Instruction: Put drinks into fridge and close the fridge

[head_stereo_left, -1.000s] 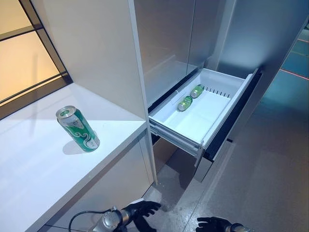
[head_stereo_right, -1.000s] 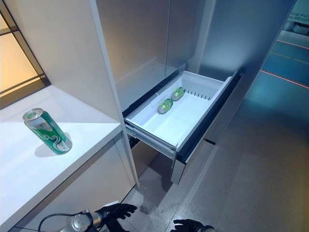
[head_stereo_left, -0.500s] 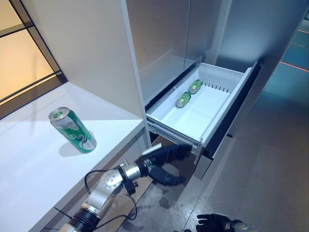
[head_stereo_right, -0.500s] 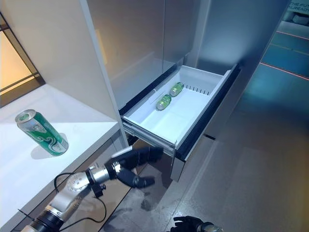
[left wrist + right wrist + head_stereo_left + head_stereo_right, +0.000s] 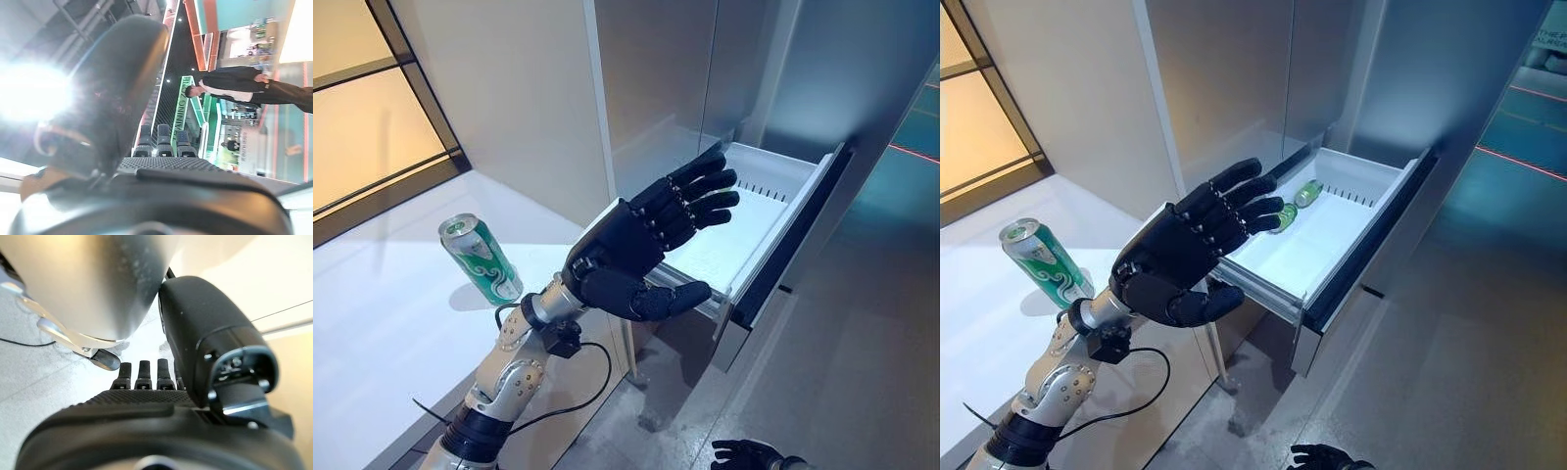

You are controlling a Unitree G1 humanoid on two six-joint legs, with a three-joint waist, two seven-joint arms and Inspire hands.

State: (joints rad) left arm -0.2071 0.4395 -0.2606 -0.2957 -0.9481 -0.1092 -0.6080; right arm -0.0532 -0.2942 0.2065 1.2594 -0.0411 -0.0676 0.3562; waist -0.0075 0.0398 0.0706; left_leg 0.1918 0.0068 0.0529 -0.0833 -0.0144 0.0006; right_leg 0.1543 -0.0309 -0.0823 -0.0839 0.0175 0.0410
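So, fridge stands w/ its drawer pulled out; two cans lie on their sides inside, near the back left wall. White counter sits left of the drawer, and a third green can stands on it, upright, not in any hand. My left hand is raised between can and drawer, fingers spread straight, thumb out, holding nothing. My right hand shows low at the frame edge over the floor; fingers look relaxed, empty.
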